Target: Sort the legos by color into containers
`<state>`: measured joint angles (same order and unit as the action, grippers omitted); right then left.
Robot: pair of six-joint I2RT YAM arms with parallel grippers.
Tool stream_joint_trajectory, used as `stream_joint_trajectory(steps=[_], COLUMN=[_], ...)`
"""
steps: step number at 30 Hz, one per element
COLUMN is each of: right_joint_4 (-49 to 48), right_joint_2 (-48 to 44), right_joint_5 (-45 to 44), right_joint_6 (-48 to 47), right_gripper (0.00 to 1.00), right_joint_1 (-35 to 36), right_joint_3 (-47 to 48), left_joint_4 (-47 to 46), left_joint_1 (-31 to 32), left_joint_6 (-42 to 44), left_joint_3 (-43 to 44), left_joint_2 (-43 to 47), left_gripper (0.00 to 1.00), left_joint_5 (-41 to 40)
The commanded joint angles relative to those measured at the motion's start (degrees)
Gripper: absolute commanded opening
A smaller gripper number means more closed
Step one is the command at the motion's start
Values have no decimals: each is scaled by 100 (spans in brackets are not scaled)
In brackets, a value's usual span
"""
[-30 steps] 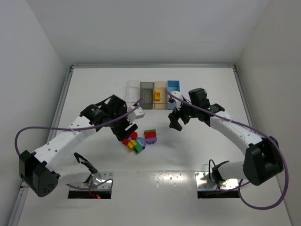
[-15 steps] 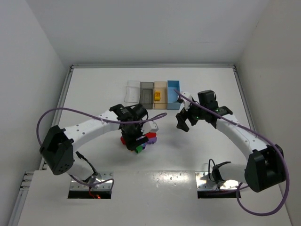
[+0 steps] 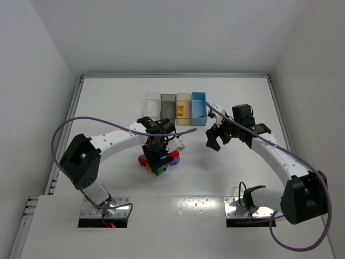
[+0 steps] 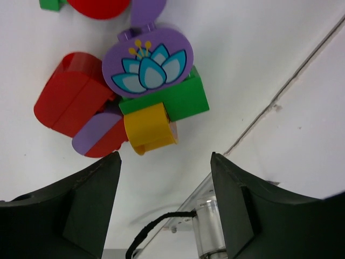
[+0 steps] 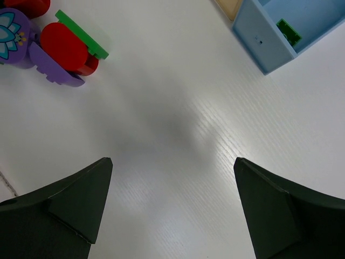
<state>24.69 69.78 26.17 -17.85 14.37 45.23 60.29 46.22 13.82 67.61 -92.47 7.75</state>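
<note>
- The left gripper is hung low over the pile of legos. Its fingers are parted to a middling gap and nothing is caught between them. In the left wrist view the yellow brick is framed just ahead of that gap, so it is judged to be the piece lined up for picking.
- The yellow brick is pressed against a green brick, which is partly overlapped by a purple flower piece. A red brick is found just beside them. Because these pieces touch, a neighbour could be nudged or dragged along.
- The containers are lined up side by side at the far part of the table.
- No contents can be made out in the clear bin or the smoky grey bin.
- A yellow piece is seen in the tan bin, which is therefore judged to be the yellow brick's destination.
- A green piece is seen in the light blue bin.
- The right gripper is held over the table between the pile and the light blue bin. Its fingers are spread wide and nothing is carried. It is presumably parked there so that room is left for the left arm.
</note>
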Motion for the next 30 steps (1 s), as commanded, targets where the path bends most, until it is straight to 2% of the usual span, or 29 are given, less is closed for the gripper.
stream_joint_trajectory(steps=[1, 18, 28, 30], right_joint_4=[-43, 63, 63, 63], right_joint_2=[-52, 53, 53, 53], right_joint_5=[151, 265, 318, 318], right_joint_6=[-44, -44, -44, -44], right_gripper=[94, 94, 94, 94], right_joint_1=[-13, -119, -171, -171], right_joint_3=[99, 232, 232, 232], left_joint_4=[18, -105, -105, -105], left_joint_1=[54, 1, -104, -166], left_joint_6=[-204, -257, -257, -310], left_joint_3=[261, 199, 199, 199], left_joint_2=[-157, -377, -614, -615], left_gripper=[73, 72, 67, 63], left_joint_5=[147, -115, -168, -168])
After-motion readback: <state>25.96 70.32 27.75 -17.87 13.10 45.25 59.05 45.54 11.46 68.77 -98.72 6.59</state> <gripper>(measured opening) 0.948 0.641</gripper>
